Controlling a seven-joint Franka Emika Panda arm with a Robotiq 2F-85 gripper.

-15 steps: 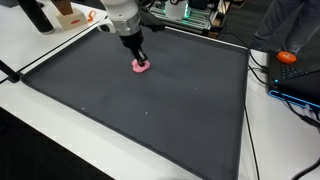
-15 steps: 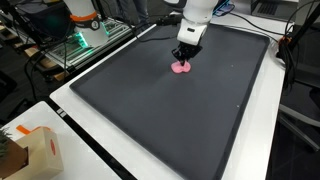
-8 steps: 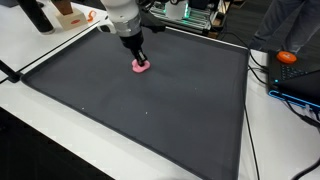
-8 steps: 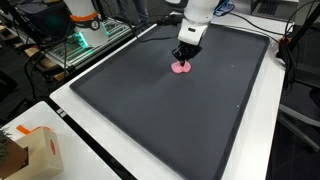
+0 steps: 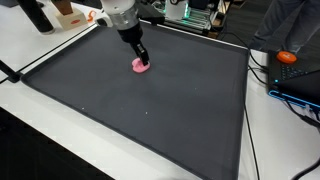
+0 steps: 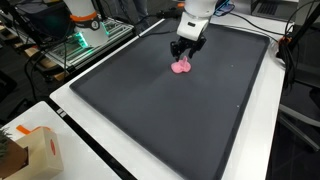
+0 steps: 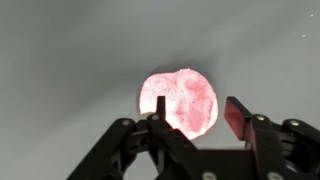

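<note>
hovering claw, jaws apart, over pink lump on dark mat

claw [image 7: 194, 108] stands just above the pink lump [image 7: 180, 100], fingers spread; in the wrist view the lump lies between them, one finger at its edge, the other clear of it. nothing clamped.

location: lump [image 5: 141, 66] rests flat on the dark mat [image 5: 150, 120] on the white worktop [image 5: 30, 130], nearer the mat's far edge than its near one in both exterior views [image 6: 181, 67].

clearance: bare mat on all sides of the lump, widest toward the near edge. cardboard box [image 6: 35, 150] sits off the mat, well apart.

orientation: lump is roundish and irregular, slightly wider than deep in the wrist view; no distinct pointing end can be told.
</note>
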